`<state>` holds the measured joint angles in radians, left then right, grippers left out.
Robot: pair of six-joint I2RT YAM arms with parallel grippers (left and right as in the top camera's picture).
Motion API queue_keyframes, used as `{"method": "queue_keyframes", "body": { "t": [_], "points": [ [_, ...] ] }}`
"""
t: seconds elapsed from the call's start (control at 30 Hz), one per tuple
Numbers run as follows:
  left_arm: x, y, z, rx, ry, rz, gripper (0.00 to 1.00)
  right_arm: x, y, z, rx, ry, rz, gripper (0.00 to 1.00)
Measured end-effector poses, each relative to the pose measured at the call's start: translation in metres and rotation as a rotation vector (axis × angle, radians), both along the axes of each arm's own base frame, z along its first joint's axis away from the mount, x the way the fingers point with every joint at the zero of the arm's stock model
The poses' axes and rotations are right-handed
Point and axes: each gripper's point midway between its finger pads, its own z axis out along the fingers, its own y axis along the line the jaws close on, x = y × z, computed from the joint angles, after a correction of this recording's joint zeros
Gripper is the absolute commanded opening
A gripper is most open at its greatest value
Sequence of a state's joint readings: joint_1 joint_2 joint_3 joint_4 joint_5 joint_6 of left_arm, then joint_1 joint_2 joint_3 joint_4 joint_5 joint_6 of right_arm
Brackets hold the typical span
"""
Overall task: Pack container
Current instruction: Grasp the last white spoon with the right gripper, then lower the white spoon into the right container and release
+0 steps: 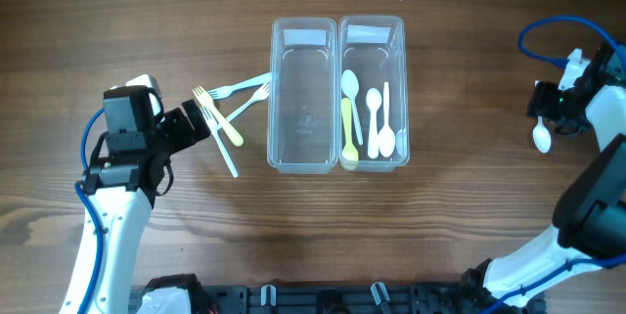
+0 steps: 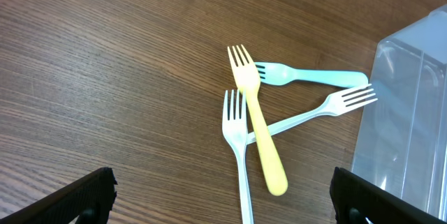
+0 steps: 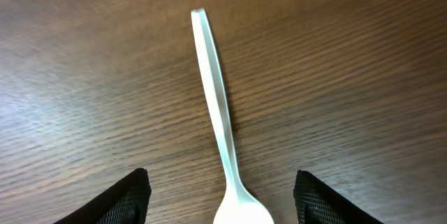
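Spoon bowl cut off at frame edge, right claw wide astride it, left claw wide over forks

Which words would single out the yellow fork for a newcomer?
Find the empty clear container mid-table; a pile of forks lies beside it, toward the left arm. The yellow fork lies on top, the only yellow one among pale blue and white.
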<state>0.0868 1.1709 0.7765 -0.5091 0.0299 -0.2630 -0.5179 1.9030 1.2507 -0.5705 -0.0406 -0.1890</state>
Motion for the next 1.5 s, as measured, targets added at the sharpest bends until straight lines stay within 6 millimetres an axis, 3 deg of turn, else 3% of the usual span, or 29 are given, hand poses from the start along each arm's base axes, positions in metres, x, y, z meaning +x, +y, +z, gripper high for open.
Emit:
{"method": "queue_keyframes", "body": {
  "t": [0.2,0.3,0.37,0.43,0.57,0.73,0.87,1.03,1.13,1.2,1.27,1.33,1.47,1.5],
  "points": [
    [0.000,0.000,0.000,0.000,0.000,0.000,1.00,-0.005,0.003,-0.027,0.033,0.055,-0.006,0.56],
    [0.000,0.000,0.000,0.000,0.000,0.000,1.00,-0.006,0.003,-0.032,0.038,0.065,-0.013,0.33],
    [0.000,0.000,0.000,0.000,0.000,0.000,1.00,-0.006,0.003,-0.033,0.044,0.065,-0.034,0.24],
    [0.000,0.000,0.000,0.000,0.000,0.000,1.00,-0.008,0.003,-0.033,0.053,0.071,-0.059,0.07],
    [0.000,0.000,0.000,0.000,0.000,0.000,1.00,-0.013,0.011,-0.033,0.117,0.082,-0.139,0.04],
    [0.000,0.000,0.000,0.000,0.000,0.000,1.00,-0.022,0.035,-0.030,0.262,0.119,-0.247,0.04],
    [0.000,0.000,0.000,0.000,0.000,0.000,1.00,-0.011,0.064,-0.002,0.352,0.067,-0.225,0.04],
    [0.000,0.000,0.000,0.000,0.000,0.000,1.00,0.018,0.131,0.092,0.384,-0.158,-0.028,0.04],
    [0.000,0.000,0.000,0.000,0.000,0.000,1.00,0.027,0.192,0.163,0.375,-0.331,0.166,0.04],
    [0.000,0.000,0.000,0.000,0.000,0.000,1.00,0.018,0.251,0.210,0.389,-0.431,0.337,0.04],
    [0.000,0.000,0.000,0.001,0.000,0.001,1.00,0.011,0.278,0.216,0.380,-0.433,0.402,0.04],
    [0.000,0.000,0.000,0.002,0.000,0.002,1.00,0.006,0.310,0.208,0.379,-0.396,0.459,0.04],
    [0.000,0.001,0.000,0.002,0.000,0.002,1.00,0.005,0.356,0.163,0.359,-0.299,0.511,0.05],
    [0.000,0.001,0.000,0.002,0.000,0.002,1.00,0.006,0.365,0.147,0.352,-0.268,0.517,0.09]
  ]
}}
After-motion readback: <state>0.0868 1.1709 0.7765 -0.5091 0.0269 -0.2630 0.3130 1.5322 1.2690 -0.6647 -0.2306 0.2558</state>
